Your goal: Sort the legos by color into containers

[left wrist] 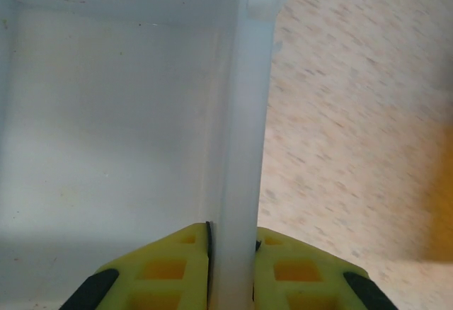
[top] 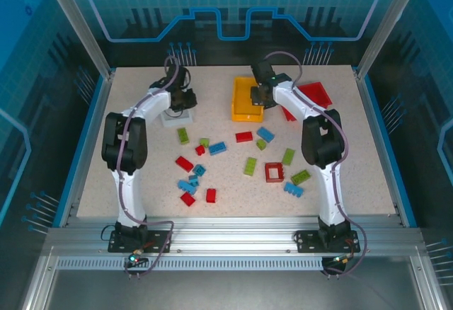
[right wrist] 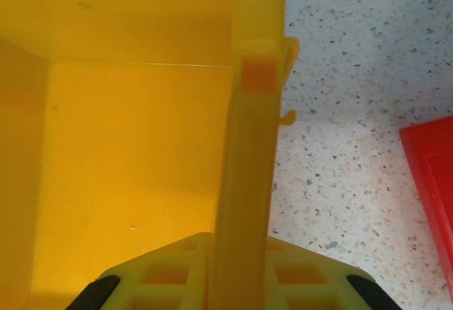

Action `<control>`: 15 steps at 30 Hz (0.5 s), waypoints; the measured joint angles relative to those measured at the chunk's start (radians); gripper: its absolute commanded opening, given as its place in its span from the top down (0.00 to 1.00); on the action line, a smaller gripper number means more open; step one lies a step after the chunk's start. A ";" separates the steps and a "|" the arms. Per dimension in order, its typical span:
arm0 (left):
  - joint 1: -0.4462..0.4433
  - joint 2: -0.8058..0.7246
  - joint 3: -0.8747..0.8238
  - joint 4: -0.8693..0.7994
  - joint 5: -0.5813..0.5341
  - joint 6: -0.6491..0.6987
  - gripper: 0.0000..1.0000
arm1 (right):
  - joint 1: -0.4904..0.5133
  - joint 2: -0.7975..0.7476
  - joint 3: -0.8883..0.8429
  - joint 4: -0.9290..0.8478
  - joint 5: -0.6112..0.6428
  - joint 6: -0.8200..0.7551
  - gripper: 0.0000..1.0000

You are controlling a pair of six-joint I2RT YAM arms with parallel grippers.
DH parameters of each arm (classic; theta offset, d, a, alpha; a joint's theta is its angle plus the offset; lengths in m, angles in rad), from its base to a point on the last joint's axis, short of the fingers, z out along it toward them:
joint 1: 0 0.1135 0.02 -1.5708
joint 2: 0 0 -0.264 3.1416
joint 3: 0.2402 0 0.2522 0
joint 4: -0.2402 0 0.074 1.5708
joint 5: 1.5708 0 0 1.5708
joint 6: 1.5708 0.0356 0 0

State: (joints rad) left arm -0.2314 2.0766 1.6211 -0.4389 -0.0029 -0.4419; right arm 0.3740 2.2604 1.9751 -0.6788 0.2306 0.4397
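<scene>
Plastic orange-yellow bin (right wrist: 249,182), smooth-walled, open-topped, rectangular.

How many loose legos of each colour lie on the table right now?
Red legos: 6, counting the hollow frame
Lime green legos: 6
Blue legos: 6, roughly; the bunched ones at lower left are hard to split
Total: about 18

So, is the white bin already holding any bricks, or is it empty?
Empty, as far as shown: the left wrist view shows a bare floor inside the white bin, whose wall the left gripper clamps.
</scene>
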 measured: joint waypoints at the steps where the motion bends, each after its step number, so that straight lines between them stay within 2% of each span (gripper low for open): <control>1: -0.019 0.000 -0.001 0.006 0.000 -0.012 1.00 | 0.000 0.004 0.005 -0.002 -0.009 -0.001 0.98; 7: -0.084 -0.004 -0.027 0.054 0.001 -0.082 1.00 | 0.000 0.046 0.060 -0.011 -0.055 0.001 0.98; 15: -0.112 -0.060 -0.100 0.092 0.000 -0.138 1.00 | 0.005 0.047 0.058 -0.020 -0.058 0.008 0.98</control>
State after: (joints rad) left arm -0.3431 2.0167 1.5215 -0.3470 -0.0032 -0.5804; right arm 0.3794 2.3070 2.0327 -0.6991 0.1722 0.4473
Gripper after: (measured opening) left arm 0.159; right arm 0.177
